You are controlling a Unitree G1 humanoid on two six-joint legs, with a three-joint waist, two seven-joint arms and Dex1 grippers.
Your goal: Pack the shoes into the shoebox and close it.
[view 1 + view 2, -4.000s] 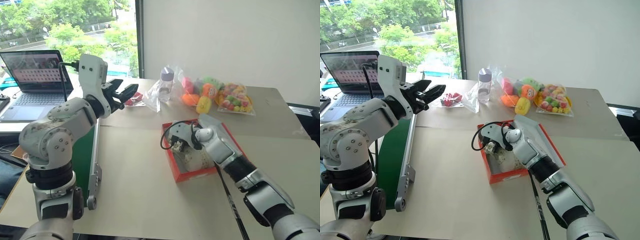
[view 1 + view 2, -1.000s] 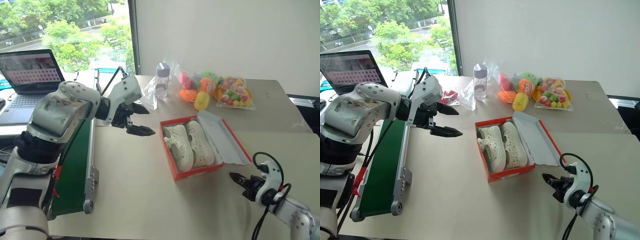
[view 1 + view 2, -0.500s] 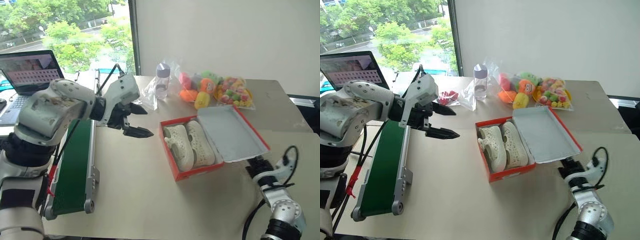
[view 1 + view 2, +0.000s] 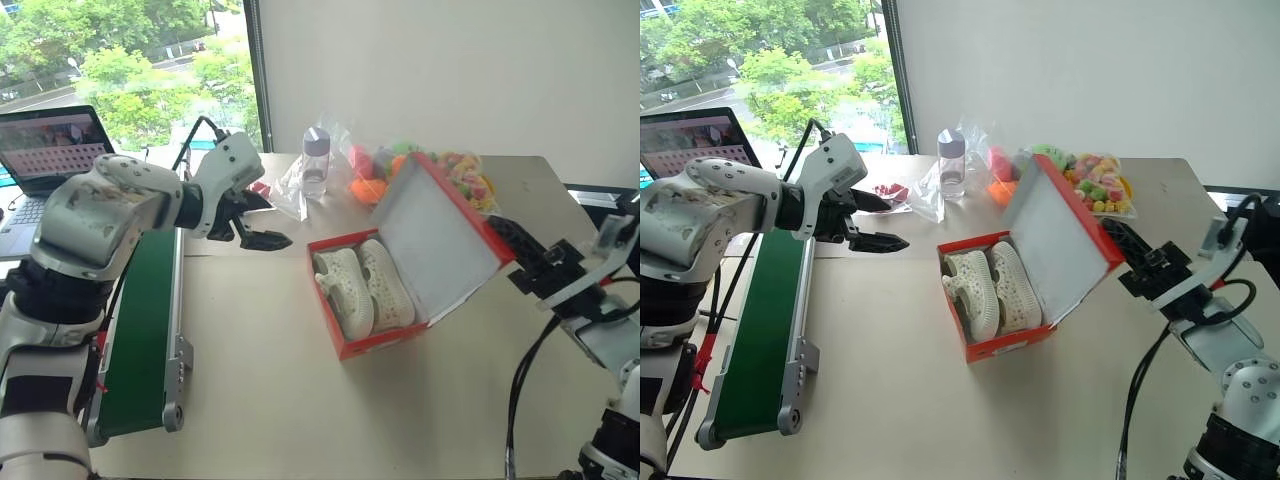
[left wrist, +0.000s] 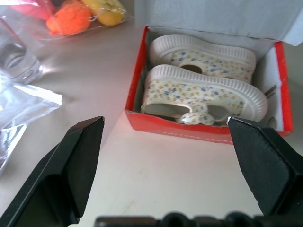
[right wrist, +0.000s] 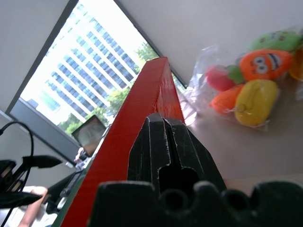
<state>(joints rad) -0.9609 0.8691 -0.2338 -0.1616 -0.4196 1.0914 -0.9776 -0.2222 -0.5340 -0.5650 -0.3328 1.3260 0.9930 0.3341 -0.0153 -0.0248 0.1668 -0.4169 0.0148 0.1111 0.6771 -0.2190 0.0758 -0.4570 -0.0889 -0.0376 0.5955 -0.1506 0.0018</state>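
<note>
Red lid (image 4: pixel 440 235) half raised over shoebox (image 4: pixel 345 335) mid-table, cream shoes (image 4: pixel 362 288) side by side inside.
Push on from beneath with right gripper (image 4: pixel 508 240), jaws pressed together under the lid's outer face; swing slowly past upright, then lower squarely. Left gripper (image 4: pixel 255 222) spread wide, near box, free to steady.

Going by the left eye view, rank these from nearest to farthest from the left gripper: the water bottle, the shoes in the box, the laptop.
Measured from the left gripper:
1. Water bottle, just beyond it on the table, toward the window.
2. Shoes, lying in the shoebox toward the robot's right.
3. Laptop, far off to the robot's left, past the green conveyor.
</note>
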